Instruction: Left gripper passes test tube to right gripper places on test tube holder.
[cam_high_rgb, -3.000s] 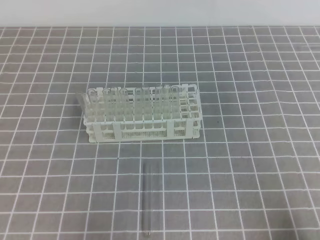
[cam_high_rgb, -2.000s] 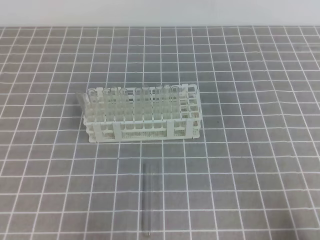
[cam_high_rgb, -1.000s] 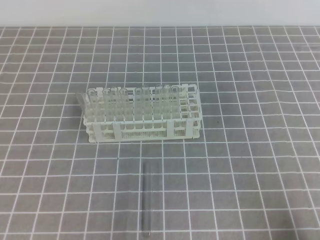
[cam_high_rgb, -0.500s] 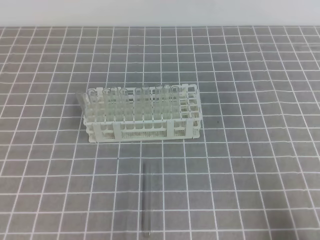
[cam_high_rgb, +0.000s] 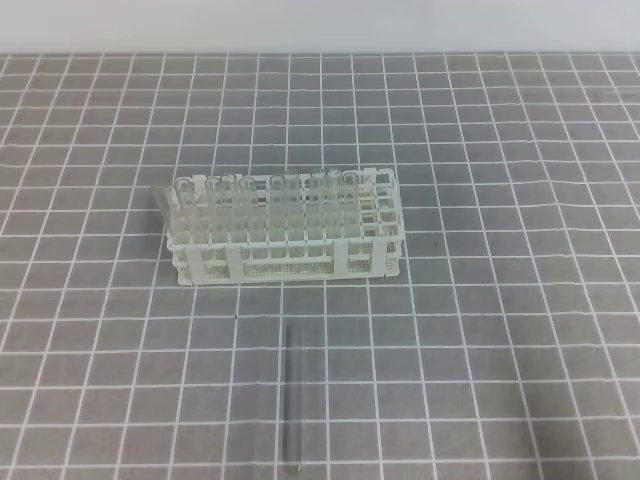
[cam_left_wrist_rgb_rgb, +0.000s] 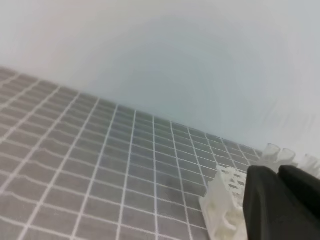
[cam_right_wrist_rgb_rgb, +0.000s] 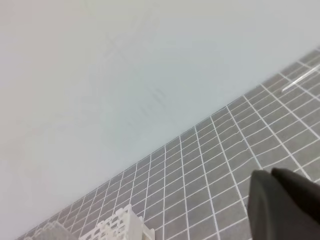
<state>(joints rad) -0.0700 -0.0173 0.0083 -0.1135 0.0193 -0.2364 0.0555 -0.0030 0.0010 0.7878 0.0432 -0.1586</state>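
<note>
Exterior high view is showing the test tube holder (cam_high_rgb: 285, 235) standing mid-mat, the test tube (cam_high_rgb: 294, 398) lying flat nearer the camera. Both grippers (cam_left_wrist_rgb_rgb: 282, 205) (cam_right_wrist_rgb_rgb: 285, 205) are waiting clenched, empty; pickup not yet begun, so the left must open and descend.

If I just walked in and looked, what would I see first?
The white test tube holder in the middle of the grey checked mat, with clear tubes standing in most of its holes. Then one lone test tube lying flat on the mat in front of it, nothing touching it.
</note>
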